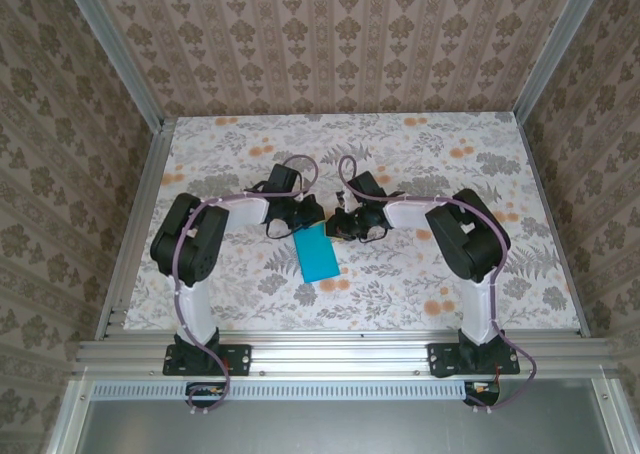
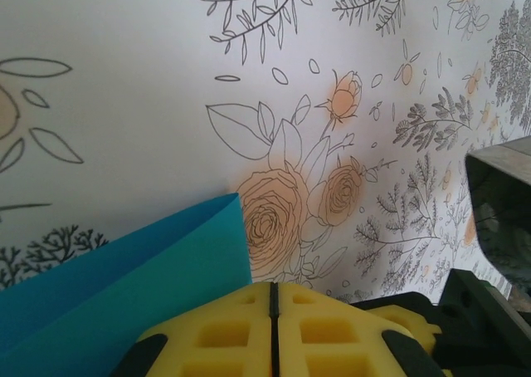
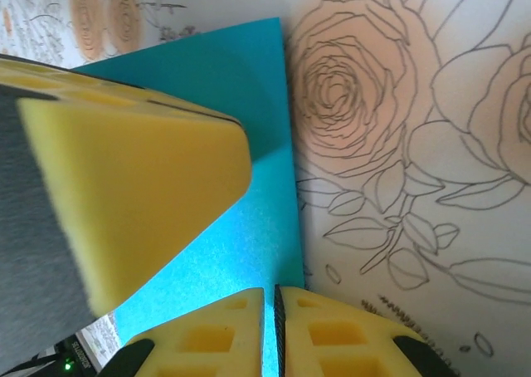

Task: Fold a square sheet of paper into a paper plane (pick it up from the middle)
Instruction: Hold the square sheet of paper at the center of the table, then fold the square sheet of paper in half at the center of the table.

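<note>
The square sheet of paper (image 1: 320, 257) lies folded into a narrow cyan-blue rectangle on the flowered table, between the two arms. Both grippers meet at its far end. My left gripper (image 1: 297, 217) is shut, its yellow fingertips (image 2: 274, 287) pressed together; two layers of the paper (image 2: 124, 277) run under its left finger, and I cannot tell whether they are pinched. My right gripper (image 1: 346, 224) is shut on the paper's right edge (image 3: 241, 244), with cyan showing in the thin slit between its fingertips (image 3: 272, 292). The left gripper's yellow finger (image 3: 141, 186) hangs over the paper.
The flowered tabletop (image 1: 430, 284) is bordered by aluminium rails (image 1: 330, 352) in front and patterned walls on the other sides. The right gripper's dark body (image 2: 498, 219) sits close beside the left one. Both arm elbows (image 1: 185, 239) (image 1: 470, 239) stand out to the sides.
</note>
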Controlling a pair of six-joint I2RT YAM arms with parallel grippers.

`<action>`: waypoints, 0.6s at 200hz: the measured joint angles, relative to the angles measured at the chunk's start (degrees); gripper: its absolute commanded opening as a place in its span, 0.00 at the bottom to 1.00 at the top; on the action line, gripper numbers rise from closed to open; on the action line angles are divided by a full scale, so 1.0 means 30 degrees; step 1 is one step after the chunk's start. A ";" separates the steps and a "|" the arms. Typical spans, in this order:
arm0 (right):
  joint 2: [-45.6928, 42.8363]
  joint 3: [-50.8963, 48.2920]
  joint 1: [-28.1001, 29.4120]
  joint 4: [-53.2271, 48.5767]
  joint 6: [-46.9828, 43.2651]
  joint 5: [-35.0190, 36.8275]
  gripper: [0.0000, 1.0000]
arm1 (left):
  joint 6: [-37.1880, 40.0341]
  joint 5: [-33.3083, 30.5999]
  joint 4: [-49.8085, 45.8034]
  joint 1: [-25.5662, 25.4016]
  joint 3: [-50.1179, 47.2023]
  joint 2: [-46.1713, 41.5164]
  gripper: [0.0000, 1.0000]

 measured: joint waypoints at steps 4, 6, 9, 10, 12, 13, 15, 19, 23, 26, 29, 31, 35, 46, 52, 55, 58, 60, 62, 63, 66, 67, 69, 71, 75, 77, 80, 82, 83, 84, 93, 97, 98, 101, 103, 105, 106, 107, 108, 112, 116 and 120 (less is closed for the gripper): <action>0.0080 0.0022 0.0000 0.0007 0.0000 0.0000 0.13 | -0.0007 0.0007 0.0044 0.0000 0.0007 0.0044 0.10; 0.0117 0.0029 0.0000 0.0007 0.0000 0.0000 0.13 | -0.0007 0.0007 0.0066 0.0000 0.0015 0.0080 0.10; 0.0182 0.0044 0.0000 0.0000 0.0000 0.0000 0.13 | -0.0007 0.0007 0.0073 0.0000 0.0036 0.0138 0.09; 0.0197 0.0044 0.0000 0.0007 0.0007 -0.0007 0.13 | -0.0007 0.0015 0.0073 0.0000 0.0044 0.0146 0.09; 0.0211 0.0058 0.0000 0.0007 0.0007 -0.0022 0.13 | -0.0007 0.0015 0.0080 0.0000 0.0051 0.0175 0.09; 0.0219 0.0058 0.0000 0.0000 0.0007 -0.0029 0.13 | -0.0015 0.0015 0.0087 0.0000 0.0051 0.0189 0.09; 0.0226 0.0073 0.0000 0.0000 0.0015 -0.0051 0.13 | -0.0015 0.0015 0.0102 0.0000 0.0058 0.0226 0.09; 0.0226 0.0087 0.0000 0.0007 0.0015 -0.0044 0.13 | -0.0022 0.0015 0.0109 0.0000 0.0080 0.0284 0.09; 0.0226 0.0102 0.0000 0.0000 0.0022 -0.0044 0.13 | -0.0029 0.0015 0.0146 -0.0007 0.0080 0.0342 0.09; 0.0233 0.0109 0.0000 0.0000 0.0015 -0.0044 0.13 | -0.0044 0.0015 0.0160 -0.0007 0.0087 0.0372 0.09; 0.0233 0.0117 0.0000 0.0000 0.0015 -0.0044 0.13 | -0.0051 0.0015 0.0175 -0.0007 0.0087 0.0393 0.09; 0.0240 0.0117 0.0000 0.0000 0.0015 -0.0036 0.13 | -0.0058 0.0007 0.0175 -0.0007 0.0087 0.0408 0.09; 0.0240 0.0117 0.0000 0.0000 0.0015 -0.0036 0.12 | -0.0066 0.0007 0.0175 0.0000 0.0087 0.0423 0.09; 0.0262 0.0117 0.0000 -0.0007 0.0007 -0.0029 0.12 | -0.0073 -0.0007 0.0182 0.0000 0.0087 0.0430 0.08; 0.0270 0.0117 0.0000 -0.0015 0.0007 -0.0036 0.12 | -0.0066 -0.0015 0.0182 0.0000 0.0109 0.0430 0.08; 0.0277 0.0117 0.0000 -0.0015 0.0007 -0.0036 0.12 | -0.0066 -0.0015 0.0189 0.0000 0.0117 0.0430 0.08; 0.0277 0.0117 0.0000 -0.0022 0.0000 -0.0036 0.12 | -0.0066 -0.0029 0.0189 0.0000 0.0117 0.0437 0.08; 0.0277 0.0117 0.0000 -0.0029 0.0000 -0.0029 0.12 | -0.0073 -0.0036 0.0189 0.0000 0.0124 0.0452 0.08; 0.0277 0.0117 0.0000 -0.0029 0.0000 -0.0029 0.12 | -0.0073 -0.0044 0.0182 0.0000 0.0131 0.0459 0.08; 0.0277 0.0124 0.0000 -0.0044 0.0000 -0.0036 0.12 | -0.0073 -0.0051 0.0175 0.0000 0.0131 0.0459 0.07; 0.0277 0.0131 0.0000 -0.0080 -0.0007 -0.0029 0.12 | -0.0073 -0.0087 0.0175 0.0000 0.0138 0.0466 0.07; 0.0277 0.0131 0.0000 -0.0080 -0.0007 -0.0029 0.12 | -0.0066 -0.0095 0.0168 0.0000 0.0146 0.0474 0.07; 0.0277 0.0138 0.0000 -0.0087 -0.0007 -0.0029 0.12 | -0.0073 -0.0102 0.0168 0.0000 0.0153 0.0495 0.07; 0.0277 0.0146 0.0000 -0.0117 -0.0015 -0.0029 0.12 | -0.0073 -0.0124 0.0160 0.0000 0.0160 0.0517 0.07; 0.0277 0.0153 0.0000 -0.0138 -0.0015 -0.0015 0.12 | -0.0066 -0.0160 0.0124 0.0000 0.0197 0.0561 0.07; 0.0277 0.0153 0.0000 -0.0153 -0.0022 -0.0015 0.12 | -0.0066 -0.0175 0.0109 0.0000 0.0211 0.0597 0.07; 0.0277 0.0160 0.0000 -0.0175 -0.0022 -0.0015 0.12 | -0.0066 -0.0233 0.0095 0.0000 0.0233 0.0648 0.07; 0.0277 0.0168 0.0000 -0.0182 -0.0029 -0.0015 0.12 | -0.0066 -0.0233 0.0080 0.0000 0.0240 0.0678 0.07; 0.0277 0.0168 0.0000 -0.0197 -0.0029 -0.0015 0.12 | -0.0066 -0.0233 0.0073 0.0000 0.0248 0.0685 0.07; 0.0277 0.0168 0.0000 -0.0204 -0.0036 -0.0015 0.12 | -0.0066 -0.0262 0.0051 0.0000 0.0255 0.0714 0.07; 0.0277 0.0189 0.0000 -0.0299 -0.0102 -0.0007 0.12 | -0.0066 -0.0284 0.0015 0.0000 0.0291 0.0794 0.06; 0.0277 0.0189 0.0000 -0.0321 -0.0153 -0.0007 0.12 | -0.0066 -0.0306 -0.0044 0.0000 0.0328 0.0794 0.06; 0.0277 0.0189 0.0000 -0.0335 -0.0160 -0.0007 0.12 | -0.0066 -0.0313 -0.0066 0.0000 0.0328 0.0801 0.06; 0.0277 0.0189 0.0000 -0.0350 -0.0175 0.0000 0.12 | -0.0066 -0.0328 -0.0095 0.0015 0.0335 0.0794 0.06; 0.0277 0.0197 0.0000 -0.0364 -0.0211 -0.0007 0.12 | -0.0066 -0.0357 -0.0124 0.0015 0.0342 0.0794 0.06; 0.0277 0.0211 0.0000 -0.0401 -0.0233 -0.0007 0.12 | -0.0066 -0.0364 -0.0131 0.0015 0.0350 0.0794 0.06; 0.0277 0.0219 0.0000 -0.0423 -0.0233 0.0000 0.12 | -0.0066 -0.0372 -0.0146 0.0015 0.0350 0.0794 0.06; 0.0277 0.0226 0.0000 -0.0452 -0.0240 0.0007 0.12 | -0.0066 -0.0379 -0.0153 0.0007 0.0357 0.0794 0.06; 0.0277 0.0233 0.0000 -0.0466 -0.0248 0.0000 0.12 | -0.0058 -0.0386 -0.0175 0.0007 0.0364 0.0794 0.06; 0.0277 0.0270 0.0000 -0.0568 -0.0313 0.0007 0.12 | -0.0058 -0.0401 -0.0219 0.0007 0.0379 0.0794 0.06; 0.0277 0.0306 0.0000 -0.0678 -0.0401 0.0015 0.12 | -0.0058 -0.0408 -0.0255 0.0000 0.0386 0.0794 0.06; 0.0270 0.0321 0.0000 -0.0743 -0.0466 0.0015 0.12 | -0.0058 -0.0430 -0.0291 0.0000 0.0401 0.0801 0.06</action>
